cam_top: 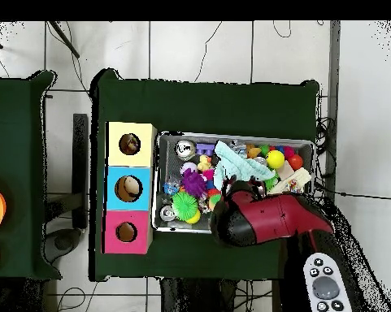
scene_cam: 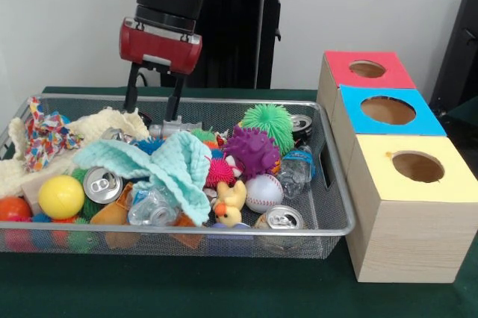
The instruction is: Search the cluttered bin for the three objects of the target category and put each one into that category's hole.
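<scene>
Best to press straight down through the clutter at the bin's (scene_cam: 337,184) far side, avoiding the mint cloth (scene_cam: 168,165) that could snag. Gripper (scene_cam: 154,105) hanging tilted from above, fingers (scene_cam: 131,94) spread open, empty, tips among the toys just behind the cloth. Target category unclear; cans (scene_cam: 101,184) and balls lying scattered throughout.

No words, brand names, numbers or signs can be read anywhere in either view. The drink cans (scene_cam: 102,184) in the wire bin (scene_cam: 337,206) show only their plain silver tops, and the three boxes (scene_cam: 407,206) at the bin's 3 o'clock side in the front view carry bare coloured lids with no lettering.
</scene>
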